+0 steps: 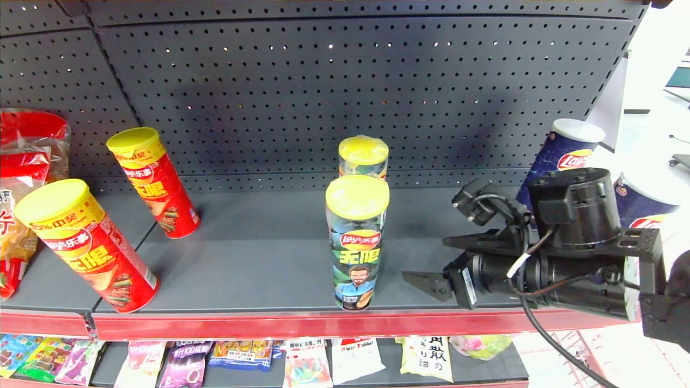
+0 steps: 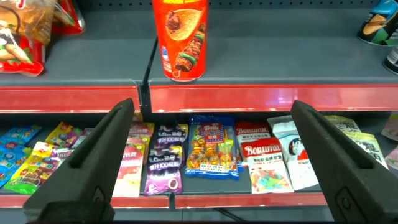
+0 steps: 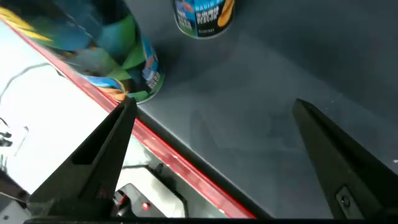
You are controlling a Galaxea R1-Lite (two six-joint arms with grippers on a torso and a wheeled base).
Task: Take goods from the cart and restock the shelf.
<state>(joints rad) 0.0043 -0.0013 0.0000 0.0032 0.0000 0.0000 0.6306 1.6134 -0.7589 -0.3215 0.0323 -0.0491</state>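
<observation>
**Both jaws wide apart, both empty**

From the head camera, the jaws of the right gripper (image 1: pixel 426 258) stand wide and hold nothing. It hangs over the grey metal shelf board (image 1: pixel 259 253), just beside the green can (image 1: pixel 356 242) and not touching it. This tall round can with a yellow plastic lid stands upright at the red lip (image 1: pixel 215 325) of the shelf. The rear green can (image 1: pixel 363 156) stands behind it, near the pegboard wall (image 1: pixel 323 81). Two red cans (image 1: pixel 89 248) stand well apart on the left, and crinkled bags (image 1: pixel 21 178) fill the far left corner. Two blue cans (image 1: pixel 560 156) with white lids are partly hidden behind the right arm.

In the left wrist view, the left gripper (image 2: pixel 212 104) is also spread wide and empty, in front of the red lip. One red can (image 2: pixel 181 37) stands above it on the board, and glossy snack bags (image 2: pixel 211 146) lie in a row on the lower shelf.

The right wrist view looks down between the black tapered fingers (image 3: pixel 93 162) and shows the smooth, matt board. The green can (image 3: pixel 118 50) stands just beyond one fingertip, at the very edge.
</observation>
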